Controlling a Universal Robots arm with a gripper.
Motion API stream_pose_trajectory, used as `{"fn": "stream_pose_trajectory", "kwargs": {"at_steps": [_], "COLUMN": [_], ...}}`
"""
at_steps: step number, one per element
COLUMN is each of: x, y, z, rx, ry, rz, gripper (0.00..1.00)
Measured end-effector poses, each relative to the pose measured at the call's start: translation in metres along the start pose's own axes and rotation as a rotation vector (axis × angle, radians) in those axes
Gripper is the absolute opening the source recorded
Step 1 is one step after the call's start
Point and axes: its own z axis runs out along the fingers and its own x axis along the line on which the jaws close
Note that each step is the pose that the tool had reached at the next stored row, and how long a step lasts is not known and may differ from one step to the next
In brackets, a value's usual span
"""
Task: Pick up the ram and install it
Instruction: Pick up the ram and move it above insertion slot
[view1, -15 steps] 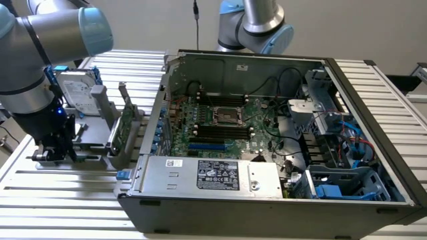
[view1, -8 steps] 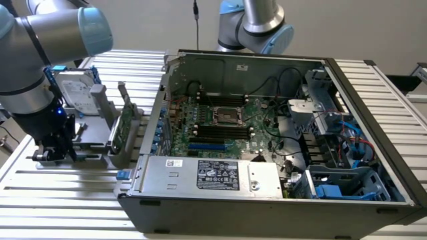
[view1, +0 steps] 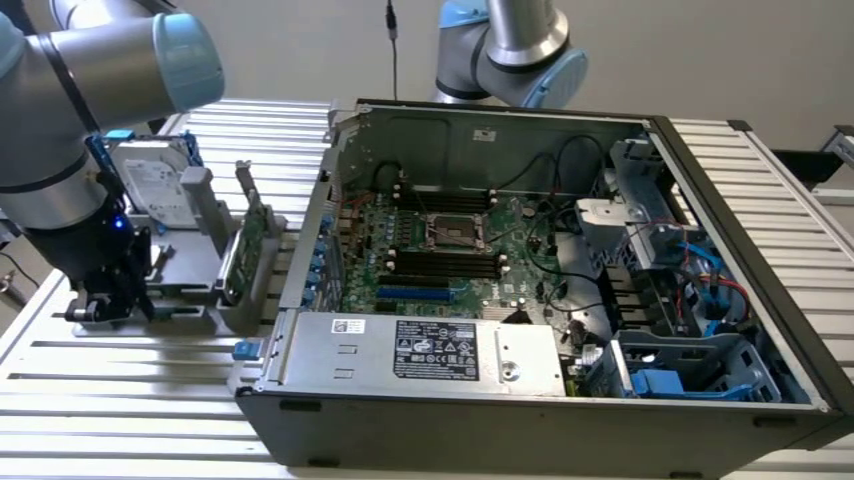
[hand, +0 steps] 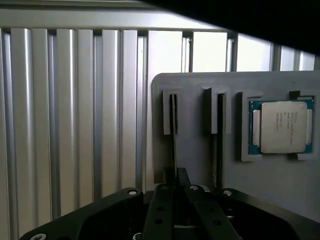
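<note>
Thing: ram (hand: 173, 130), a thin dark stick seen edge-on
Pose: upright on its long edge, straight in its slot
Place: seated in a narrow slot of the grey holder (hand: 280, 180), the slot nearest the holder's outer edge
Surface: faces turned away, chips not readable

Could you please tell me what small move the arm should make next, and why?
Probably a short lift straight upward, once the grip is secure. The pincer sits over the ram, which stands on edge in a narrow slot of the grey holder; any sideways pull would likely bind it.
</note>
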Motion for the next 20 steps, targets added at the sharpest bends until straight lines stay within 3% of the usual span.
{"fn": "stream_pose_trajectory", "kwargs": {"at_steps": [8,20], "x": [0.0004,0.0006], "y": [0.0000,0.0001], "z": [0.0000,-0.0016], "rx": [0.0002,0.0000], "ry": [-0.0156,-0.0285], "rz": [0.024,0.039], "gripper": [0.14,0.14]}}
